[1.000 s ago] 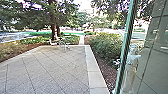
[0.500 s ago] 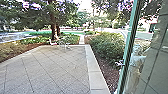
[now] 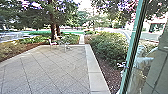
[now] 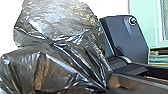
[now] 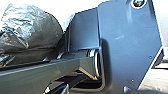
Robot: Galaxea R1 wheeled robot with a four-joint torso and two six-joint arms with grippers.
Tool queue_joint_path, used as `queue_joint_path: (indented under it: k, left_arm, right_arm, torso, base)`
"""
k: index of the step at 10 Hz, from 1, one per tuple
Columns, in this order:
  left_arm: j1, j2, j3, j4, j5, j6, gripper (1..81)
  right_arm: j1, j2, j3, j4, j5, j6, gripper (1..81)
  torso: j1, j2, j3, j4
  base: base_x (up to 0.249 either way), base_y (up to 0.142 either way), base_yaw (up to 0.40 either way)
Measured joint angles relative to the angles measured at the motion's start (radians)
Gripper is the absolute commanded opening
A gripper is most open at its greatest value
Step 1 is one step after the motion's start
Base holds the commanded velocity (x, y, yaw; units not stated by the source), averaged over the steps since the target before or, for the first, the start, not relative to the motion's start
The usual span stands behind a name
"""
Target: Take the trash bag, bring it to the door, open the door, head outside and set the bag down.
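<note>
The black trash bag bulges large and shiny in the left wrist view, its wrinkled plastic against the robot's dark plate. In the right wrist view, part of the bag shows beyond a jointed bar. Whether either gripper holds the bag, I cannot tell. In the head view, a green-edged glass door or panel frame rises at a slant on the right, with the paved yard in front of me.
Behind the glass at the right is what looks like a person. A low pale curb borders the paving, with bushes beyond it. Farther off are a pinkish chair, a small table and a tree trunk.
The head camera has moved a little forward: the paving lines have shifted, and the green-edged frame and the figure behind it now show farther right.
</note>
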Motion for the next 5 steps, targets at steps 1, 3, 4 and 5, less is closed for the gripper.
queue_joint_path:
  k: [1, 3, 4, 5]
  left_arm:
    - [0.000, 0.000, 0.000, 0.000, 0.000, 0.000, 1.0]
    - [0.000, 0.000, 0.000, 0.000, 0.000, 0.000, 1.0]
    - [0.000, 0.001, 0.000, 0.000, 0.000, 0.000, 1.0]
    - [0.000, 0.001, 0.000, 0.000, 0.000, 0.000, 1.0]
  right_arm:
    - [0.000, 0.002, 0.000, 0.000, 0.000, 0.000, 81.1]
    - [0.000, 0.001, 0.000, 0.000, 0.000, 0.000, 81.1]
    - [0.000, 0.000, 0.000, 0.000, 0.000, 0.000, 81.1]
    - [0.000, 0.000, 0.000, 0.000, 0.000, 0.000, 81.1]
  torso:
    - [0.000, 0.000, 0.000, 0.000]
    - [0.000, 0.000, 0.000, 0.000]
    - [0.000, 0.000, 0.000, 0.000]
    - [0.000, 0.000, 0.000, 0.000]
  base:
    - [0.123, 0.000, 0.000]
    - [0.123, 0.000, 0.000]
    - [0.123, 0.000, 0.000]
    - [0.123, 0.000, 0.000]
